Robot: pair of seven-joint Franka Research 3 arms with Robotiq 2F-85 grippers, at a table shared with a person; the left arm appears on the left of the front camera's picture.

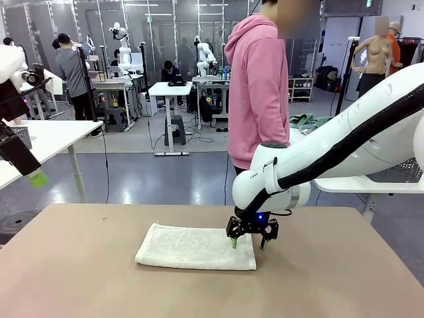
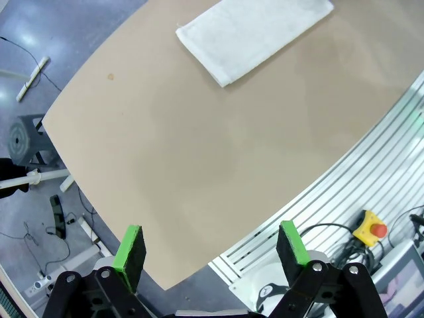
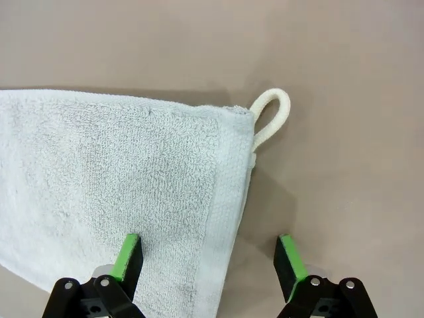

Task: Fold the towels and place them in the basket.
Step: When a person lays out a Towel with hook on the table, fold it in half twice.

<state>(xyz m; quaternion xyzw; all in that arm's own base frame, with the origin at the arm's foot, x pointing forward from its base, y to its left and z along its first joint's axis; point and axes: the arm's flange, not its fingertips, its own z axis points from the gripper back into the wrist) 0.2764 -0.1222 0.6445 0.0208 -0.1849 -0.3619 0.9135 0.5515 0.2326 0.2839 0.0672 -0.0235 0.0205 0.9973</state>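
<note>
Starting a fold, I judge. Front view: the right jaws stand spread astride the right short edge of the cream towel [image 1: 192, 247], which lies at the middle of the desk [image 1: 79, 285]. Left wrist view: left jaws spread, empty, by the desk's near-left corner. Right wrist view: one pad [image 3: 129, 252] over terry, the other past the hem; next, pinch that hem and carry it across

A brown table [image 1: 79, 278] is seen in the foreground. Behind its far edge, a person in a pink hoodie [image 1: 258, 86] is seen standing. A white desk [image 1: 66, 132] is set beyond its far left corner. Past its near edge, a ribbed aluminium rail [image 2: 371, 165] and a yellow box with a red button [image 2: 370, 228] are seen.
</note>
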